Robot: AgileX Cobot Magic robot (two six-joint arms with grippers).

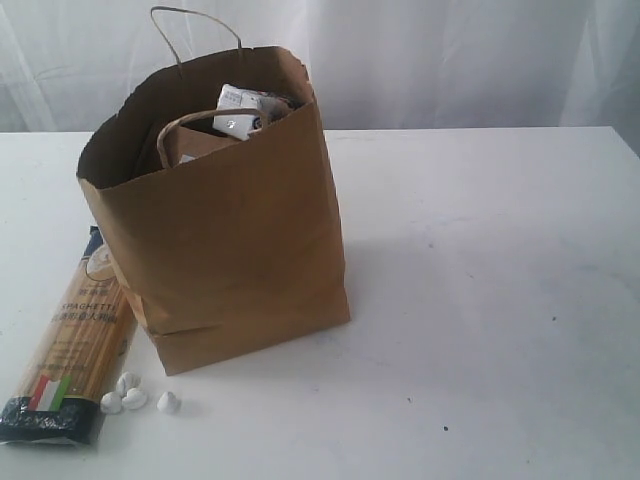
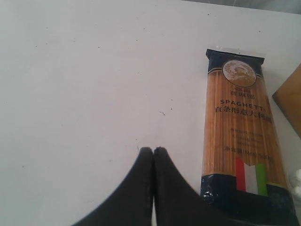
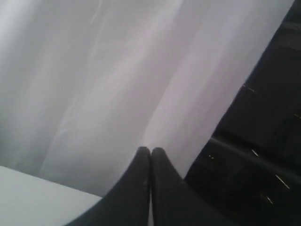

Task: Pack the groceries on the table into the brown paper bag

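Both claws are pinched fully shut and hold nothing. Our left gripper [image 2: 153, 151] hangs just beside the spaghetti packet [image 2: 240, 127], and our right gripper [image 3: 150, 151] faces a white curtain [image 3: 94, 70]. The packet lies flat at the near left of the table [image 1: 480, 300], beside the brown paper bag [image 1: 240, 250], with small white lumps [image 1: 130, 392] by its near end. We judge the risk to be this: gripped at one end, the long packet could droop, catch the bag's soft rim and topple it. It is clear film over pale pasta, with dark blue ends and an Italian flag.
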